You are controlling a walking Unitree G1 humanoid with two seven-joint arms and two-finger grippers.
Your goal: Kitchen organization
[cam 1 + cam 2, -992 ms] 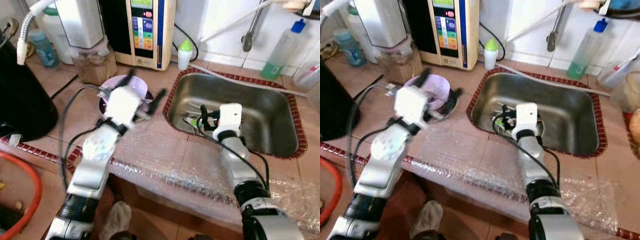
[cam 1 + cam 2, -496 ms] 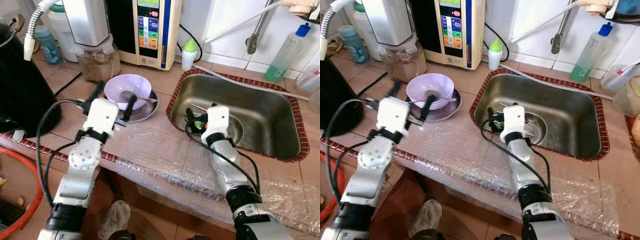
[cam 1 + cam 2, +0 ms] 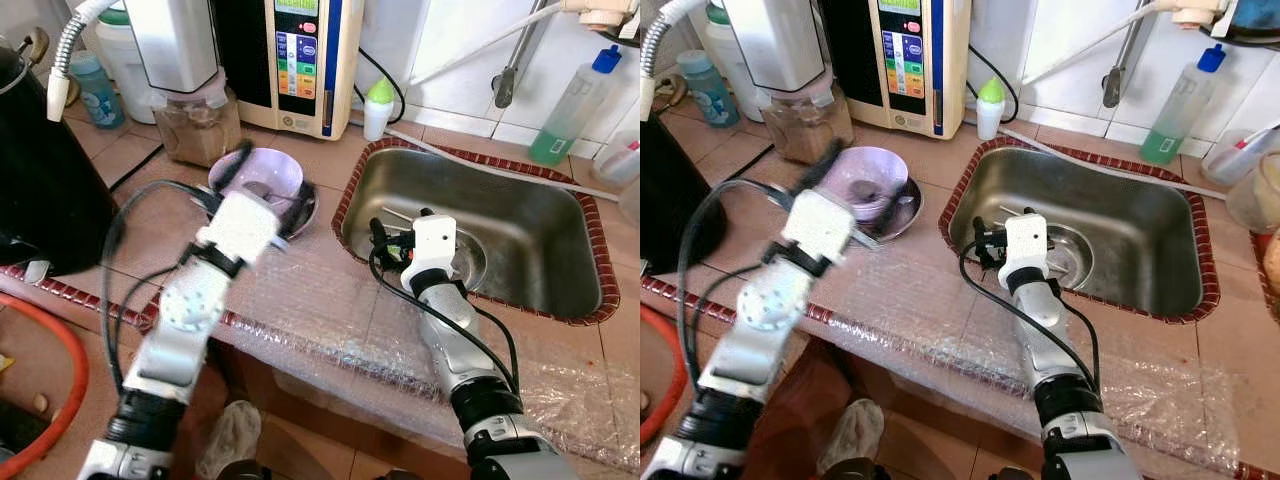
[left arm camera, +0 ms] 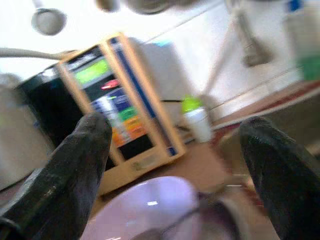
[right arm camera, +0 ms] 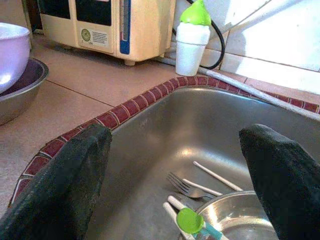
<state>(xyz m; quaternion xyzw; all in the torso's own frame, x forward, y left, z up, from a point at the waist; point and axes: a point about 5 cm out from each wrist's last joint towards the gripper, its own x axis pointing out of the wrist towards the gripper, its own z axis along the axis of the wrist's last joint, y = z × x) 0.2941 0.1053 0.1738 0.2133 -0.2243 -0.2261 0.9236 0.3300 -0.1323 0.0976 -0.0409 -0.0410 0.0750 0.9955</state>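
Lilac bowl (image 3: 257, 178), 1, between my left gripper's (image 4: 175, 150) wide-spread fingers; 1 fork (image 5: 187, 188) lies flat below my right gripper (image 5: 175, 160), equally wide.

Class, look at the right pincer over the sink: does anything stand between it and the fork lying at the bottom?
Nothing visible does. The right pincer hangs open above the sink, and the fork lies uncovered ahead of it, beside a green-tipped utensil and a steel bowl.
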